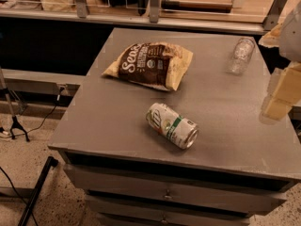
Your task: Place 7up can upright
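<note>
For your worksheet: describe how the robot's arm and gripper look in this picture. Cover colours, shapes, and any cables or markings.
The gripper, at the right edge of the view by the right side of the table, is built from pale cream-yellow blocks with flat faces and squared corners. Above it, the arm has a smooth, rounded, light grey-white casing. No cables or markings show on either.

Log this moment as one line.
can: on side, middle of table | gripper: right edge, apart from can | bag, bottle: farther back
</note>
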### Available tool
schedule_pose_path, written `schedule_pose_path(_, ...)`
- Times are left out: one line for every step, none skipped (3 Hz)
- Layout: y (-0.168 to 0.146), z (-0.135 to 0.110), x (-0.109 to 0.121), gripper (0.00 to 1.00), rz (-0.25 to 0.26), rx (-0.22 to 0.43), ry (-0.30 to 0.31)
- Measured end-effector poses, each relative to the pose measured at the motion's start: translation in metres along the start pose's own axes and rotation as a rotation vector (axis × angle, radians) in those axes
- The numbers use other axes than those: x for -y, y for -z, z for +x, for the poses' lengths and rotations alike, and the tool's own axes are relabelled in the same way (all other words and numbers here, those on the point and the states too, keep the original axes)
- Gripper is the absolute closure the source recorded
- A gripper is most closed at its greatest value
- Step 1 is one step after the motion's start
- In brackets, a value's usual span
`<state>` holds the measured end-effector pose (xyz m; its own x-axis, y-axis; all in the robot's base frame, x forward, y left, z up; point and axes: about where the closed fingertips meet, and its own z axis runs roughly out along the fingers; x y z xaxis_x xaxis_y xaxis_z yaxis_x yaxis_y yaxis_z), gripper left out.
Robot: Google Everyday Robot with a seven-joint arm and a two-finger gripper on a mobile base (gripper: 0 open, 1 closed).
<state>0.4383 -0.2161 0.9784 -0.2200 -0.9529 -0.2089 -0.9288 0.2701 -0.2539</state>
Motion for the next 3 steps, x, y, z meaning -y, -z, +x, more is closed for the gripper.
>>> schedule_pose_path(0.000,0.000,0.000,0.00,0.000,0.000,0.000)
schedule_pose_path(-0.001,-0.008,-0.002,0.00,-0.014,0.015,0.004)
schedule_pose_path(-0.015,-0.038,-0.013,0.00,-0.079,0.028,0.007)
